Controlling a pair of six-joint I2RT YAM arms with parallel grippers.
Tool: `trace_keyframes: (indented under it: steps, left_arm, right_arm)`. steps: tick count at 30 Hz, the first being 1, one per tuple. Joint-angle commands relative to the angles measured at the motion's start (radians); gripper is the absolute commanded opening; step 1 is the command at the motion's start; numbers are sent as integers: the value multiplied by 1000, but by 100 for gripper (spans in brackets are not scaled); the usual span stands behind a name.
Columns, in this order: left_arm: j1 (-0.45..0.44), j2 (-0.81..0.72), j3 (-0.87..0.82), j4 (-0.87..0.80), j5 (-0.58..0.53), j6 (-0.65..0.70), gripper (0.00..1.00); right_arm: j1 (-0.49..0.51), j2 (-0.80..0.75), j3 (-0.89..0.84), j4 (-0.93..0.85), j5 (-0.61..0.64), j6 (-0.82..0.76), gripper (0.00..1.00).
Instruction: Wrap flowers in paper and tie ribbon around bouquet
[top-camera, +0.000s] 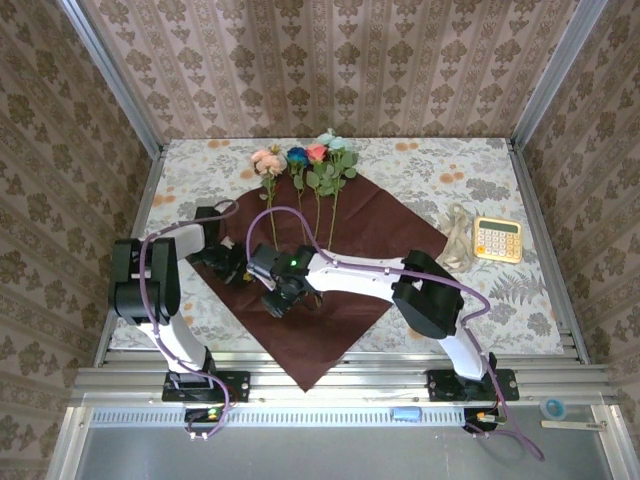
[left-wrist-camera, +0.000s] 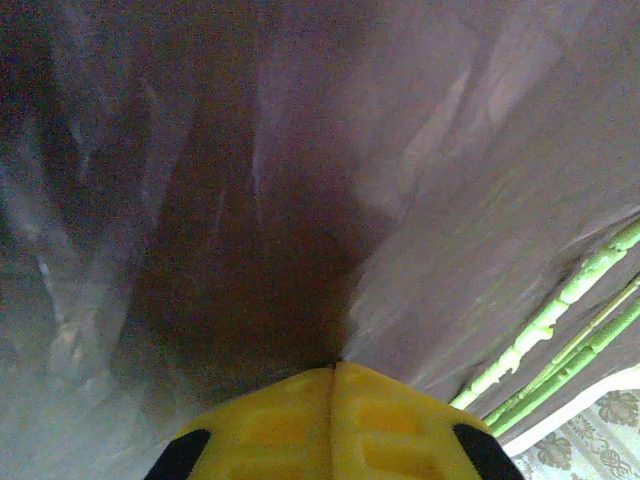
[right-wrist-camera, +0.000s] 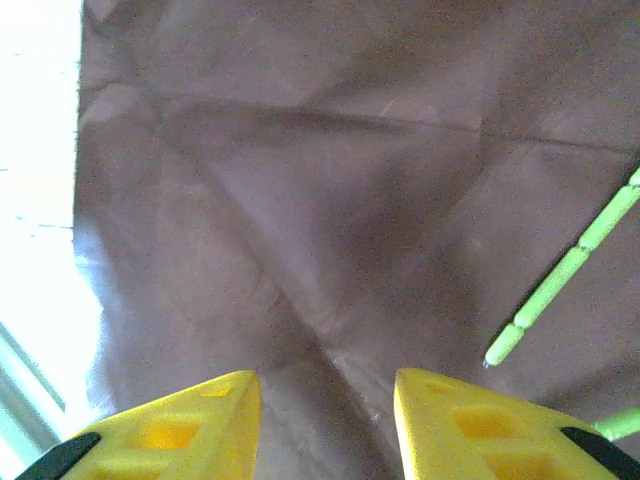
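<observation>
The dark red paper (top-camera: 350, 235) lies spread as a diamond on the table. The flowers (top-camera: 300, 158) rest at its far corner, with pink, blue, red and teal heads and thin green stems (left-wrist-camera: 560, 300) running down onto the sheet. My left gripper (top-camera: 233, 269) is at the paper's left corner, and its yellow fingers (left-wrist-camera: 335, 368) are shut on a raised fold of the paper (left-wrist-camera: 300, 200). My right gripper (top-camera: 278, 304) hovers over the sheet's near-left part. It is open (right-wrist-camera: 325, 380), with bare paper (right-wrist-camera: 330, 200) between its fingers and a stem end (right-wrist-camera: 505, 348) to the right. The cream ribbon (top-camera: 455, 240) lies bunched off the paper at the right.
A yellow calculator (top-camera: 497, 238) sits beside the ribbon near the right edge. Metal frame rails (top-camera: 140, 210) and patterned walls border the floral tablecloth (top-camera: 420, 165). Purple cables (top-camera: 290, 215) arc over the paper above the right arm.
</observation>
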Motion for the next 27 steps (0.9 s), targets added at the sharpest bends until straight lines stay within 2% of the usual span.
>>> trace_keyframes:
  steps: [1, 14, 27]
  left_arm:
    - [-28, 24, -37, 84, -6, -79, 0]
    - [-40, 7, -31, 86, -9, -92, 0]
    - [-40, 34, -31, 100, -6, -84, 0]
  right_arm:
    - [-4, 0, -10, 12, 47, -11, 42]
    - [117, -24, -86, -9, 115, -123, 70]
    - [164, 64, -38, -48, 132, -95, 78]
